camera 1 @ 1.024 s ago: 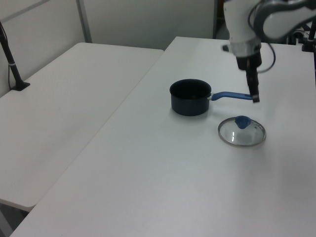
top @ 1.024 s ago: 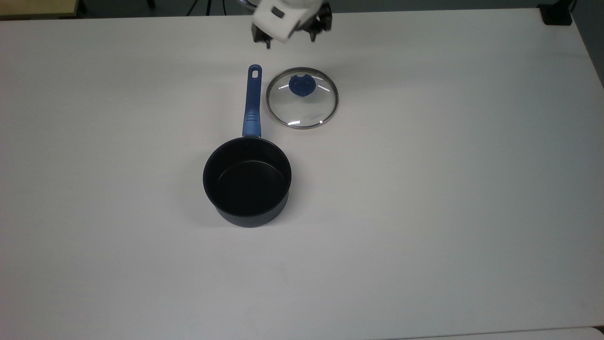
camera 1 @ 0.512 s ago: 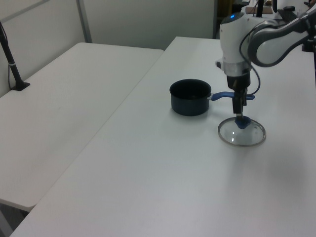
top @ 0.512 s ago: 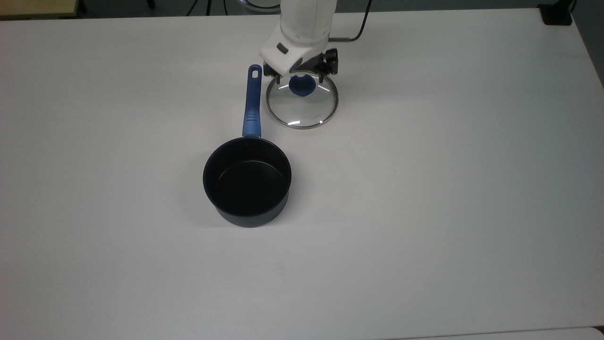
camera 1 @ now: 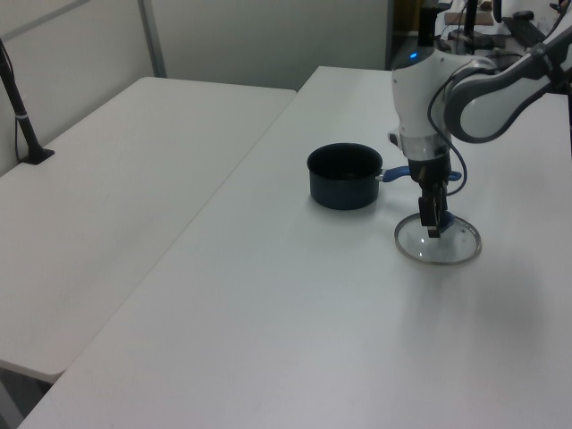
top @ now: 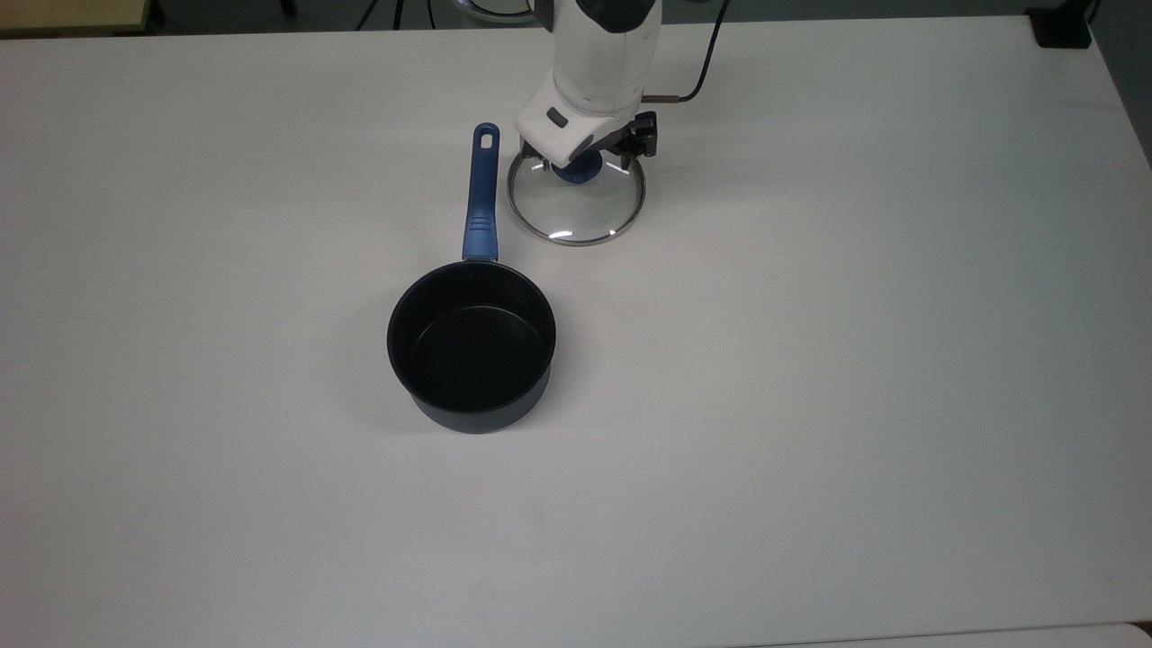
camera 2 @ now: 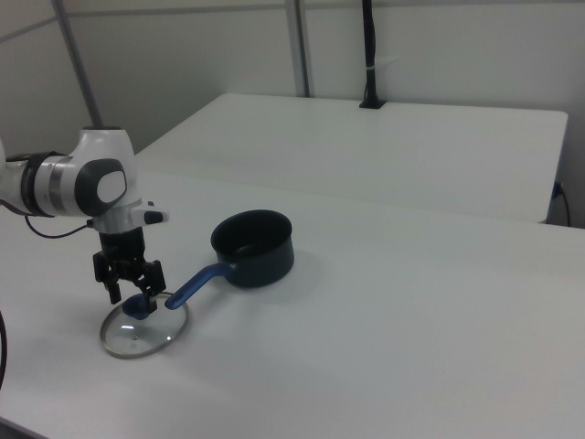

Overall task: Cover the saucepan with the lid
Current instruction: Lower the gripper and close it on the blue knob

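The saucepan [top: 471, 346] stands open on the white table [top: 810, 360], black with a blue handle [top: 481, 193] pointing toward the top view's upper edge. Just right of that handle in the top view the glass lid [top: 580, 211] lies flat, its blue knob [top: 580, 171] partly under the arm. My gripper [top: 583, 165] is open, lowered over the lid with a finger on each side of the knob. In the right view the gripper [camera 2: 135, 289] straddles the knob [camera 2: 137, 305] above the lid [camera 2: 143, 333], beside the saucepan [camera 2: 253, 247]. In the left view, the gripper [camera 1: 432, 223] hangs over the lid [camera 1: 440, 243], near the saucepan [camera 1: 344, 176].
A black block [top: 1062, 27] sits at the table's corner at the top view's upper right. A cable [top: 697, 81] trails from the arm. A second white table [camera 1: 116, 179] adjoins, with a black clamped post [camera 1: 22, 116] on it.
The gripper has come from above the table's far edge, forward and down over the lid, and now sits lower around the knob. Lid and saucepan have not moved.
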Robot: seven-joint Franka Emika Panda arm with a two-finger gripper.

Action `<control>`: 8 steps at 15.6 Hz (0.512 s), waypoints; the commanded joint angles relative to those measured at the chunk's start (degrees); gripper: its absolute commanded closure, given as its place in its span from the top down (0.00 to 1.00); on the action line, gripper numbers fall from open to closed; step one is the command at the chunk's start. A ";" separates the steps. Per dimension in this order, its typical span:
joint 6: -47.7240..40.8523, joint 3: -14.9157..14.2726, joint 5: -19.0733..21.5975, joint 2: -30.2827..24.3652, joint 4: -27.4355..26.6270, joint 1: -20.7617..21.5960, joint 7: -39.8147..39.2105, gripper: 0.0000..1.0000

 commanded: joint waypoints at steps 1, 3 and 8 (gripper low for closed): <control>2.34 0.30 -1.45 -0.51 -1.81 0.72 1.51 0.80; 2.25 0.30 -1.45 -0.59 -1.72 0.38 1.51 0.53; 1.37 0.30 -1.27 -3.84 -0.50 -0.68 0.72 0.43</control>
